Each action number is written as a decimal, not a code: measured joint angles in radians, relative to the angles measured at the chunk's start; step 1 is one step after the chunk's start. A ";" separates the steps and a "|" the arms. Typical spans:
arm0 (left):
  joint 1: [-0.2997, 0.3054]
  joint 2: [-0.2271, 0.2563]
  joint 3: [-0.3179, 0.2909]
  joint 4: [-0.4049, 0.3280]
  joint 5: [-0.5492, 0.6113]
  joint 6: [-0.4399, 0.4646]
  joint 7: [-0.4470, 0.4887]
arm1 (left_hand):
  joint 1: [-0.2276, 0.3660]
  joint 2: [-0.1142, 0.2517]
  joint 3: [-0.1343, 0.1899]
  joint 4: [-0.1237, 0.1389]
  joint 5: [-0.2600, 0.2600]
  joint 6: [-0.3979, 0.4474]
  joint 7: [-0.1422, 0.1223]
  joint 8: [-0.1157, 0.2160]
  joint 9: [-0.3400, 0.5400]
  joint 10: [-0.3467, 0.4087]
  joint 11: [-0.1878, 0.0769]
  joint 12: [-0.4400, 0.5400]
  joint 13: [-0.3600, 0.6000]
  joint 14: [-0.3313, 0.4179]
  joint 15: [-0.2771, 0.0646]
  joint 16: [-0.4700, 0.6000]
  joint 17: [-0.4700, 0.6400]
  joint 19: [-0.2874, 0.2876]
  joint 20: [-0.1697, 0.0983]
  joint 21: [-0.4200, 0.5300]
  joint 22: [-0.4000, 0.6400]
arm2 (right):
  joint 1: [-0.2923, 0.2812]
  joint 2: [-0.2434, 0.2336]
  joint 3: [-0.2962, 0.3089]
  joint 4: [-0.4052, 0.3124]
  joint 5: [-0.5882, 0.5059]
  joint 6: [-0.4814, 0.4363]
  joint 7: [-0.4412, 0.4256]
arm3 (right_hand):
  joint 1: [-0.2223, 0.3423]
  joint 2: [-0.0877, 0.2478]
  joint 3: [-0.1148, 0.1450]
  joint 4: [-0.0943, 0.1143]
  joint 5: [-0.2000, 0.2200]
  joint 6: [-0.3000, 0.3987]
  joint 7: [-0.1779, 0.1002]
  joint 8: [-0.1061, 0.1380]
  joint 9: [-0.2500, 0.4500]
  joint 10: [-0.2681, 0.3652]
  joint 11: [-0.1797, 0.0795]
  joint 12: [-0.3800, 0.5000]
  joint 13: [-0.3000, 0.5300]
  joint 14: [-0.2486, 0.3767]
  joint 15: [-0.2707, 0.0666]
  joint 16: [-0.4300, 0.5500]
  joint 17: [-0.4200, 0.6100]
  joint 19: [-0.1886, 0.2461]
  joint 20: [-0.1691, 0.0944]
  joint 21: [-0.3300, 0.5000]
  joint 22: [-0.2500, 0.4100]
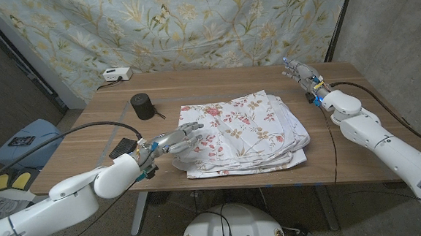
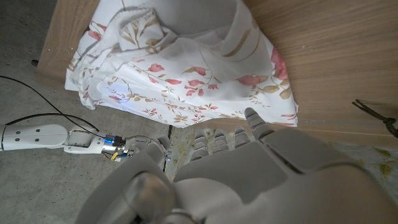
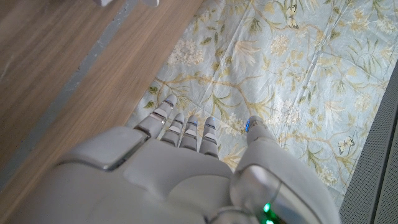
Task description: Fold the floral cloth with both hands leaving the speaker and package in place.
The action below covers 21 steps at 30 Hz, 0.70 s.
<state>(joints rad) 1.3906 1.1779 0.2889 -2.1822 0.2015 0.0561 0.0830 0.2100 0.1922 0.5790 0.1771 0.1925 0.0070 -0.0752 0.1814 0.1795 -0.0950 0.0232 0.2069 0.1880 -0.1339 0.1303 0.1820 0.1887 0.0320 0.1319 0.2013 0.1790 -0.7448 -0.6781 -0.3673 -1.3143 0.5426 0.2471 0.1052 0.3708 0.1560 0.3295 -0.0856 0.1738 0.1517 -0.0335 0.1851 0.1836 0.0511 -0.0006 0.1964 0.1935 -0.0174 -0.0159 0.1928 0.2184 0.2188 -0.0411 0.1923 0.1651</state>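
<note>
The floral cloth [image 1: 240,131] lies folded in a thick stack at the table's middle; in the left wrist view the floral cloth [image 2: 186,81] shows its layered edges. My left hand [image 1: 174,141] reaches in at the cloth's left edge with its fingers stretched out over the hem and nothing held; the left hand [image 2: 249,180] is just over the stack's edge. My right hand [image 1: 301,74] is up at the far right of the table, apart from the cloth, fingers straight; the right hand [image 3: 186,168] points toward the backdrop. The black speaker [image 1: 143,106] stands left of the cloth. A dark flat package [image 1: 122,147] lies by my left wrist.
A white box [image 1: 116,75] sits at the table's [image 1: 216,85] back left edge. A floral curtain [image 1: 190,24] hangs behind the table. A black cable [image 1: 335,154] runs down the table's right side. A blue chair [image 1: 25,140] stands off the left edge.
</note>
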 measured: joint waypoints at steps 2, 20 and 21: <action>-0.003 0.004 0.005 -0.001 0.002 0.003 -0.010 | -0.008 0.000 0.000 0.000 0.000 0.000 0.000 0.000 0.000 0.000 0.000 0.000 0.000 0.000 0.000 0.000 0.000 -0.004 -0.004 0.000 0.000 | 0.000 -0.004 -0.002 -0.006 -0.005 -0.006 -0.002 | 0.000 0.000 0.000 0.000 0.000 0.001 0.001 0.000 0.000 0.000 0.000 0.000 0.000 0.000 0.000 0.000 -0.003 0.000 0.000 0.000 0.000; -0.028 0.046 0.044 -0.022 -0.006 0.024 -0.095 | -0.052 0.001 0.007 0.015 0.000 0.019 0.003 0.004 0.000 0.036 -0.015 0.014 0.000 0.009 -0.017 0.008 0.000 -0.016 -0.016 0.000 0.000 | 0.010 -0.041 -0.024 -0.060 -0.066 -0.078 -0.031 | 0.004 -0.004 0.002 -0.015 0.000 0.003 0.003 0.000 0.000 0.025 0.004 0.007 0.000 0.004 0.014 0.008 -0.014 0.000 0.000 0.000 0.000; -0.028 0.046 0.044 -0.022 -0.006 0.024 -0.095 | -0.058 0.005 0.007 0.015 0.000 0.026 0.004 0.006 0.000 0.047 -0.017 0.015 0.000 0.011 -0.018 0.008 0.000 -0.016 -0.016 0.000 0.000 | 0.010 -0.046 -0.027 -0.069 -0.070 -0.083 -0.032 | 0.004 -0.004 0.002 -0.015 0.000 0.001 0.001 0.000 0.000 0.025 0.004 0.007 0.000 0.004 0.014 0.008 -0.014 0.000 0.000 0.000 0.000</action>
<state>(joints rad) 1.3621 1.2243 0.3330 -2.2045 0.1951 0.0805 -0.0116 0.1518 0.1972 0.5865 0.1918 0.1925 0.0326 -0.0710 0.1869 0.1793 -0.0482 0.0061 0.2224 0.1879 -0.1233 0.1123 0.1897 0.1886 0.0159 0.1159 0.2012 0.1788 -0.7343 -0.7243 -0.3939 -1.3836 0.4727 0.1638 0.0733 0.3752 0.1517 0.3312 -0.1009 0.1738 0.1531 -0.0323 0.1851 0.1835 0.0762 0.0030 0.2036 0.1934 -0.0138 -0.0014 0.2006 0.2044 0.2188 -0.0411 0.1924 0.1651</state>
